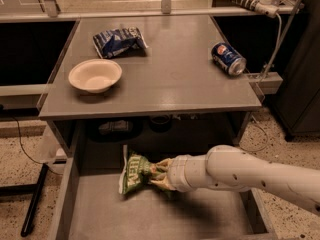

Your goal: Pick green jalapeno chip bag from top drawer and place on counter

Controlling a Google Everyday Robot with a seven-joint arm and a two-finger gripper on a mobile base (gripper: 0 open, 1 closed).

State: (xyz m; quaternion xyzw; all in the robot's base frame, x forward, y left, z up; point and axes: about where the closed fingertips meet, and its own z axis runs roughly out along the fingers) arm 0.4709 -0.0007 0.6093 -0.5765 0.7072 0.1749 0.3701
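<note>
The green jalapeno chip bag is in the open top drawer, crumpled at its right end and still resting on the grey floor. My gripper reaches in from the right on a white arm and is shut on the bag's right end. The counter lies above and behind the drawer, its front edge just over the bag.
On the counter stand a white bowl at the left, a blue-and-white snack bag behind it, and a blue soda can lying at the right. The drawer's side walls flank the bag. A power strip sits at the back right.
</note>
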